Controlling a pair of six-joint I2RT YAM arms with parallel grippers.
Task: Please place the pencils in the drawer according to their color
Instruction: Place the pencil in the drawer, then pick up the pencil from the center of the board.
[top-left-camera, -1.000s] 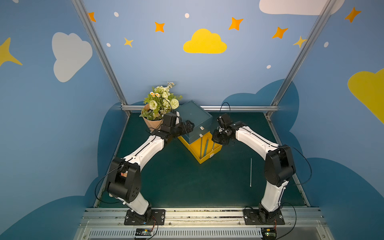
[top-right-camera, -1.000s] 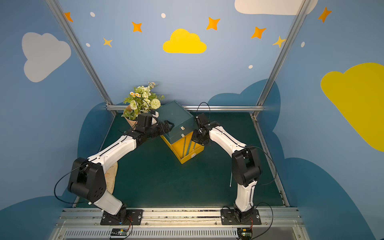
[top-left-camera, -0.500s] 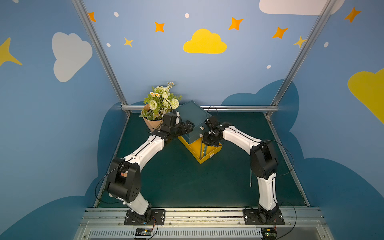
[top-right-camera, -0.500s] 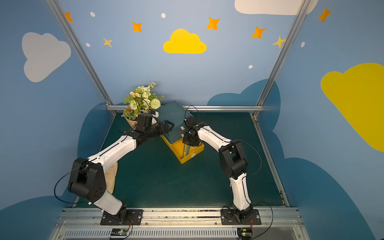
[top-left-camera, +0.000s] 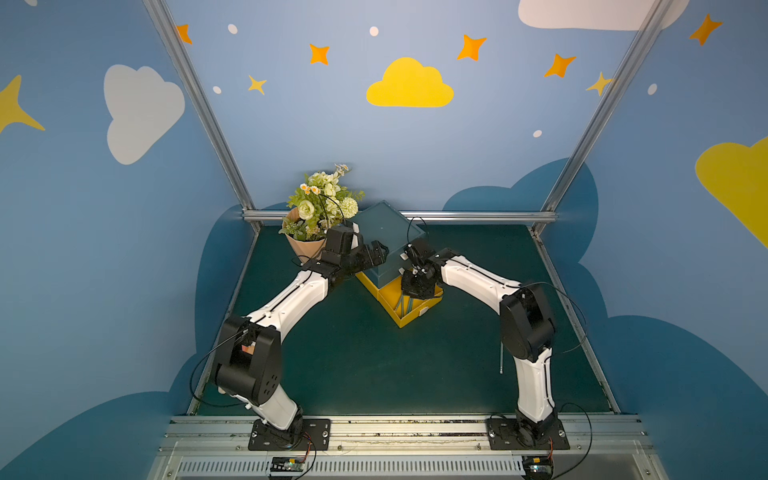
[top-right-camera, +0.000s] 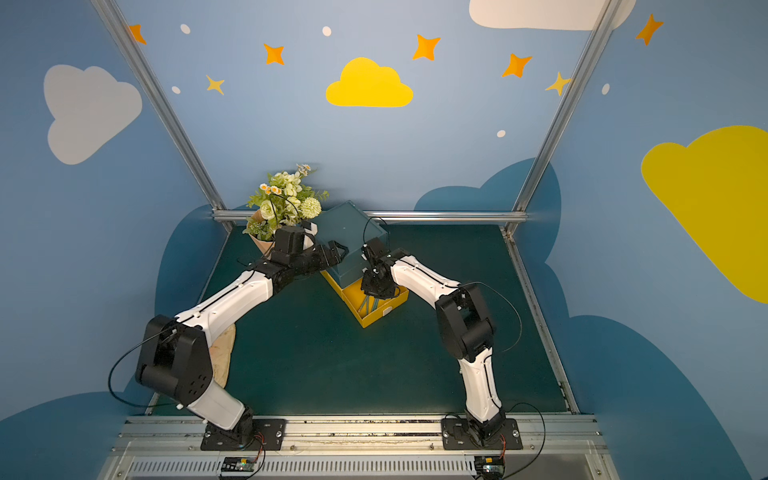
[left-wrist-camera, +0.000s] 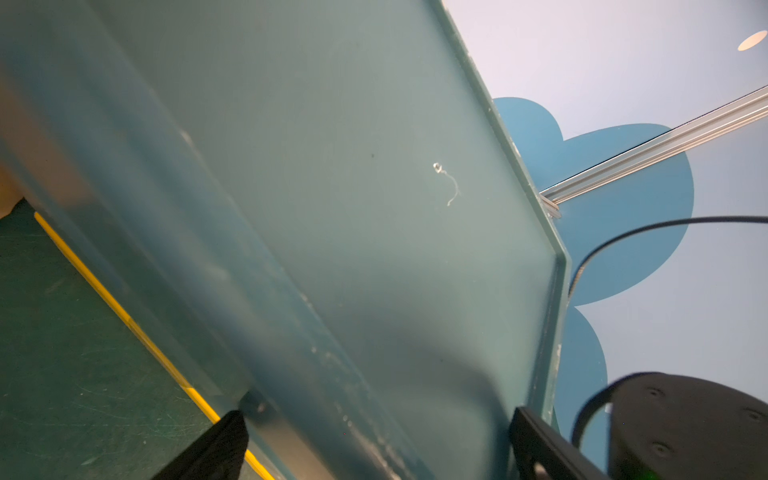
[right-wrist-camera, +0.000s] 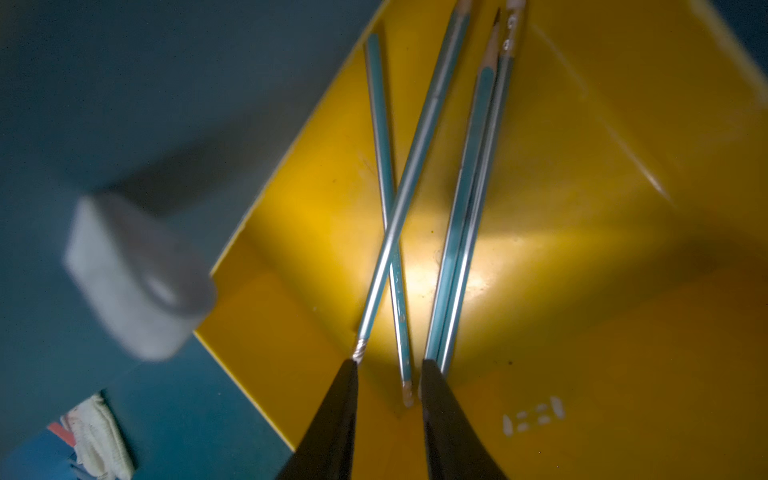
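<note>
Several pale grey-green pencils (right-wrist-camera: 465, 216) lie in the pulled-out yellow drawer (top-left-camera: 409, 318) (top-right-camera: 365, 318) (right-wrist-camera: 582, 249) at the bottom of the teal box (top-left-camera: 384, 226) (top-right-camera: 345, 226); two of them cross. My right gripper (right-wrist-camera: 386, 374) (top-left-camera: 406, 296) (top-right-camera: 374, 293) hangs just over that drawer. It is open by a narrow gap, with one pencil's eraser end lying below it. One more pale pencil (top-left-camera: 501, 357) lies on the mat by the right arm. My left gripper (left-wrist-camera: 374, 424) (top-left-camera: 380, 251) (top-right-camera: 338, 251) stands wide open, straddling the box's edge.
A pot of flowers (top-left-camera: 316, 216) stands behind the left arm, close to the box. A white handle tab (right-wrist-camera: 137, 278) sticks out of the teal drawer front above the yellow one. A beige object (top-right-camera: 222, 357) lies on the green mat (top-left-camera: 374, 365) under the left arm.
My right gripper swung leftward from beside the drawer to above it. Its jaws have parted from shut to a narrow gap. The left arm has not moved.
</note>
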